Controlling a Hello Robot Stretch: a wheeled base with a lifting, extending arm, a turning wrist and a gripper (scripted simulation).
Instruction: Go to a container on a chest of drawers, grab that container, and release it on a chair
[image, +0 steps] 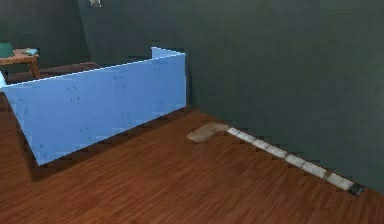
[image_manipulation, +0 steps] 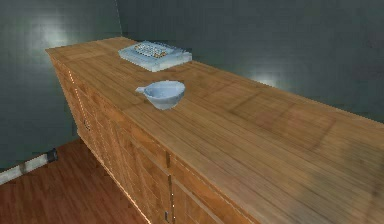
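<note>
As the base stands alongside the chest of drawers (image_manipulation: 270, 135), the container (image_manipulation: 162, 93) rests upright on its wooden top. It is a small pale bowl with a short lip on its left side.

Position: the container lies left of the arm side view's middle, near the front edge of the top and well inside both ends. Beyond it, apart from it, lies a flat pale book (image_manipulation: 155, 53).

Key relation: the arm's line of reach runs up the arm side view just right of the middle, so the container sits left of that line. Judgement: the base needs a short roll along the chest to bring the bowl onto that line before the arm extends. The reach out should be short, since the bowl is close to the near edge.

Axis: the bowl is round, so the only asymmetry is the lip. A grasp across the rim, away from the lip, looks the safer choice.

Gripper: how its jaws stand cannot be told from these pictures.

Forward view: a blue panel (image: 100, 100) on a wood floor (image: 150, 185), against dark walls. Nothing there reads clearly as a chair.

Risk: a nudged bowl could slide on the smooth top.
</note>
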